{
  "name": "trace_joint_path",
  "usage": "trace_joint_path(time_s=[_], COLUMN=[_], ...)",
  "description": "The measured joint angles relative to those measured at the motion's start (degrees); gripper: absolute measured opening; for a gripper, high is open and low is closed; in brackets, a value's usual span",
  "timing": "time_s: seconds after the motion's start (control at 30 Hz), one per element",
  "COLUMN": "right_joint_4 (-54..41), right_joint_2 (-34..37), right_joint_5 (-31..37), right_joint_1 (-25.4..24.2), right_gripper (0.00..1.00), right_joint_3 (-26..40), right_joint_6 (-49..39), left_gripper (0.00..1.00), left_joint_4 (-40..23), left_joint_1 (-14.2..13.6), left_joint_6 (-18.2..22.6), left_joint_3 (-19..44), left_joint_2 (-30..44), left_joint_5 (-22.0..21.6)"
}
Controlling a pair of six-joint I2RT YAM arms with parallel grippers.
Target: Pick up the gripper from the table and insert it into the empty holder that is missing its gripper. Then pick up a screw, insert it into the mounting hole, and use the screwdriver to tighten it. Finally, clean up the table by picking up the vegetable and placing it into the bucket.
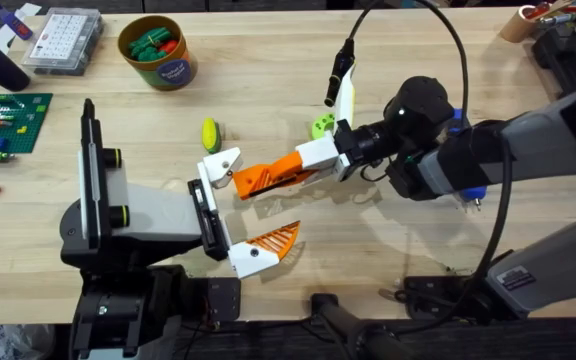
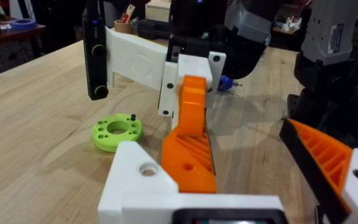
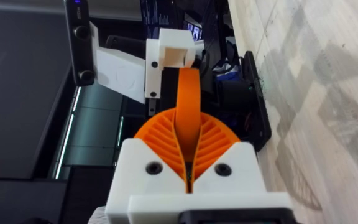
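- The right gripper, white-bodied with orange ribbed pads, reaches in from 3 o'clock across the middle of the wooden table, its fingers pointing toward 9 o'clock.
- Its two pads are pressed together on the solid orange gripper finger; in the right wrist view the smooth orange wedge stands out from between the closed ribbed pads.
- The broad base end of that finger reaches the white holder on the black bar of the left gripper; the right wrist view shows that end meeting the holder. Whether it is fully seated cannot be told.
- The second white bracket with the latticed orange finger lies at 6 o'clock of the holder, on the same black bar, apart from the held finger.
- In the left wrist view the right gripper has the orange finger clamped, running up to the white holder.
- The left arm's own jaws can be made out, and that hand is wide open.
- A lime-green ring with holes sits on the table at 12 o'clock of the right gripper; the left wrist view shows a small dark screw standing on it.
- A small yellow-green vegetable lies at 12 o'clock of the holder, near it but not touching.
- The tan-yellow bucket with a dark blue label stands toward 11 o'clock of the vegetable, well apart, with red and green pieces inside.
- A clear parts box sits at 9 o'clock of the bucket.
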Motion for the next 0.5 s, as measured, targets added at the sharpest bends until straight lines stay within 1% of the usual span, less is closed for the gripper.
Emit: trace_joint_path(time_s=[0.1, 0.33, 0.5], right_joint_4=[-1.4, -1.5, 2.2], right_joint_2=[0.0, 0.1, 0.1], right_joint_5=[0.0, 0.0, 0.0], right_joint_1=[0.0, 0.0, 0.0], right_gripper=[0.015, 0.015, 0.015], right_joint_3=[0.0, 0.0, 0.0], right_joint_6=[0.2, 0.5, 1.8], left_gripper=[0.988, 0.988, 0.988], left_joint_4=[-0.4, -0.5, -0.5], left_joint_1=[0.0, 0.0, 0.0], left_joint_6=[0.0, 0.0, 0.0], left_joint_3=[0.0, 0.0, 0.0], left_joint_2=[0.0, 0.0, 0.0], left_joint_5=[0.0, 0.0, 0.0])
